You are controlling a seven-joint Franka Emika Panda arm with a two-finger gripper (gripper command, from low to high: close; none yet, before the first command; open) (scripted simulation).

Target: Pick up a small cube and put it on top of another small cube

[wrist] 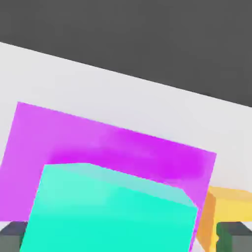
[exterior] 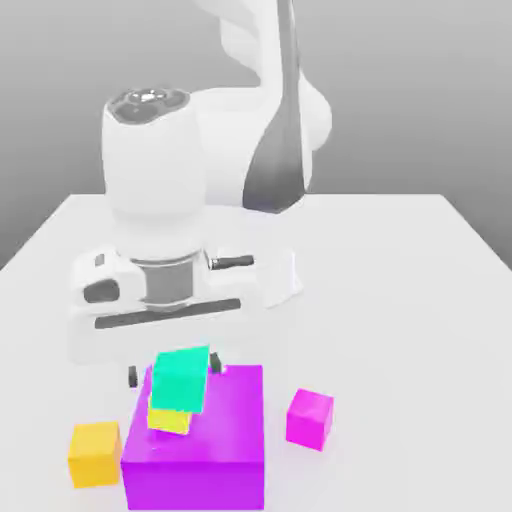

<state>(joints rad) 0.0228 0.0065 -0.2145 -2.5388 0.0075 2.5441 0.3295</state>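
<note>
no text, labels, brands, numbers or signs can be read in either view.
</note>
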